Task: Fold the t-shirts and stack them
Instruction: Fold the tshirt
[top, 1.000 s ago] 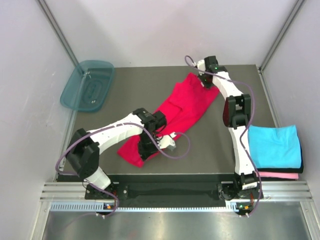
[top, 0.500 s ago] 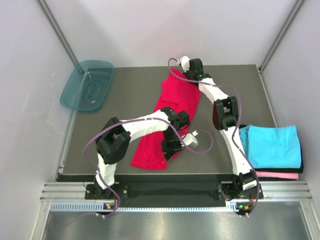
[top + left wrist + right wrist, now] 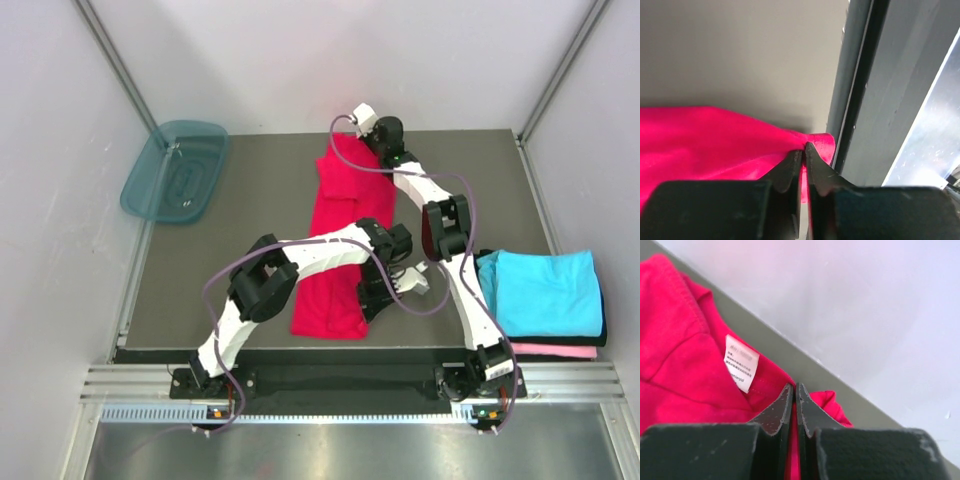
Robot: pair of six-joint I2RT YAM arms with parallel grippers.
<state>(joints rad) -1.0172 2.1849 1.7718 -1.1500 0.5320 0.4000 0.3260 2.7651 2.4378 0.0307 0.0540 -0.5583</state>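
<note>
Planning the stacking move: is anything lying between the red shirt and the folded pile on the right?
No loose object shows there. Only the right arm crosses the gap between the red shirt and the stacked cyan shirt.

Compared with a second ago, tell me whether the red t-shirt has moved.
Yes. The red t-shirt has swung from diagonal to nearly straight: its near end went right, away from the teal tub, its far end left.
</note>
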